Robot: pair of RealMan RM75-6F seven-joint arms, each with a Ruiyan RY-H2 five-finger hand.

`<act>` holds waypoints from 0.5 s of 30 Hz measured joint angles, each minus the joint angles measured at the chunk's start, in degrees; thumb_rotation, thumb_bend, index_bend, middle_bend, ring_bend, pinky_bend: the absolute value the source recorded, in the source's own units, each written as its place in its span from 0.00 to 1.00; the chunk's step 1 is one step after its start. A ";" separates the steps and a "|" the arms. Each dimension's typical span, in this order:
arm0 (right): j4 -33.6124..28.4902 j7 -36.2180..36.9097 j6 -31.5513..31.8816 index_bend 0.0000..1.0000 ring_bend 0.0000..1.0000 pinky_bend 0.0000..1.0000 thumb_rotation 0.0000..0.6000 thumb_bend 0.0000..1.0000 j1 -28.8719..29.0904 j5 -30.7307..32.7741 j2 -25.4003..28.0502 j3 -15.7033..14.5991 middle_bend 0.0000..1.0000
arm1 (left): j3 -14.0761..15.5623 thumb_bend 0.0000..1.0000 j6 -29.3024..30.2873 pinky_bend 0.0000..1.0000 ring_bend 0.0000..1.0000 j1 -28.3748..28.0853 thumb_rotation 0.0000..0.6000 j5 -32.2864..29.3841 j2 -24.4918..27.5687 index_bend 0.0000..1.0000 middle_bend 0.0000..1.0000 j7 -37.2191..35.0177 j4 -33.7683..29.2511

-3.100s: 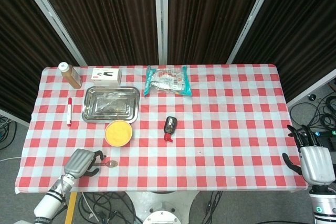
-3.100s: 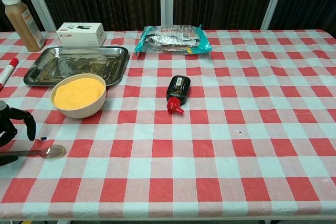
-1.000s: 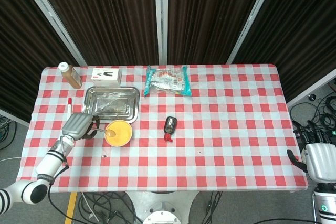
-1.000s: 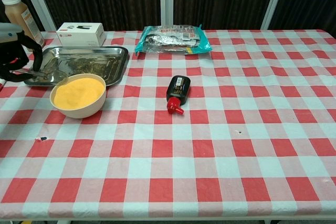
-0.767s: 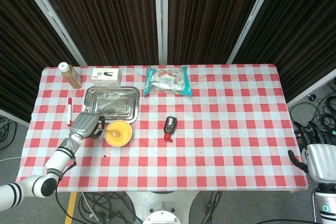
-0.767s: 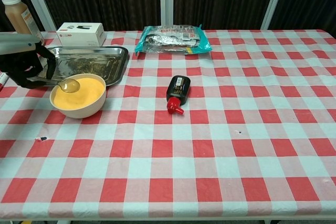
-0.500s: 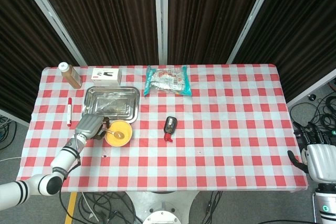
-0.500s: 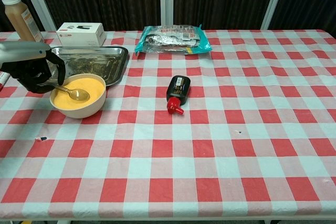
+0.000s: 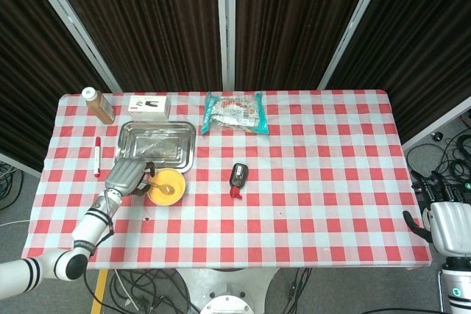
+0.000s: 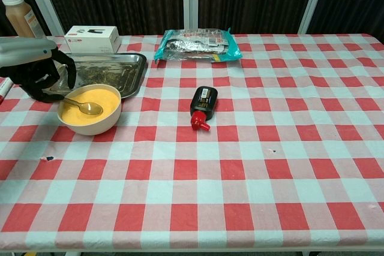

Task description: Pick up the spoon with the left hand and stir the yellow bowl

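Note:
The yellow bowl (image 10: 90, 110) (image 9: 167, 186) of yellow powder sits left of the table's middle, in front of the metal tray. My left hand (image 10: 37, 71) (image 9: 126, 176) hovers just left of the bowl and grips the handle of a metal spoon (image 10: 85, 107) (image 9: 163, 188). The spoon's head rests in the yellow contents. My right hand (image 9: 447, 220) hangs off the table's right front corner, fingers apart, holding nothing.
A steel tray (image 10: 90, 73) lies behind the bowl, with a white box (image 10: 92, 38) and a brown bottle (image 10: 18, 14) further back. A red marker (image 9: 96, 156) lies at the left edge. A foil snack bag (image 10: 197, 43) and a small black bottle (image 10: 203, 105) lie mid-table.
My left hand lifted the spoon from the front edge, carried it back to the bowl and lowered its head into the yellow contents. The right hand stayed put.

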 measured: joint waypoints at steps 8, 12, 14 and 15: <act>-0.05 0.05 0.12 0.12 0.10 0.23 1.00 0.22 -0.23 0.36 0.15 0.02 0.34 | 0.82 0.31 0.62 0.95 0.90 -0.14 1.00 0.35 -2.23 0.56 0.91 1.10 2.55; 0.02 0.11 0.10 0.11 0.10 0.23 1.00 0.22 -0.25 0.33 0.10 -0.03 0.34 | 1.00 0.31 0.35 0.95 0.90 -0.23 1.00 0.00 -2.19 0.57 0.91 1.40 2.70; 0.00 0.08 0.01 0.11 0.10 0.23 1.00 0.22 -0.20 0.36 0.06 -0.01 0.34 | 1.02 0.32 0.28 0.95 0.90 -0.26 1.00 -0.06 -2.11 0.57 0.91 1.42 2.67; -0.01 0.05 0.00 0.11 0.10 0.23 1.00 0.22 -0.18 0.38 0.04 0.01 0.34 | 1.01 0.32 0.20 0.95 0.90 -0.29 1.00 -0.13 -2.07 0.57 0.91 1.38 2.65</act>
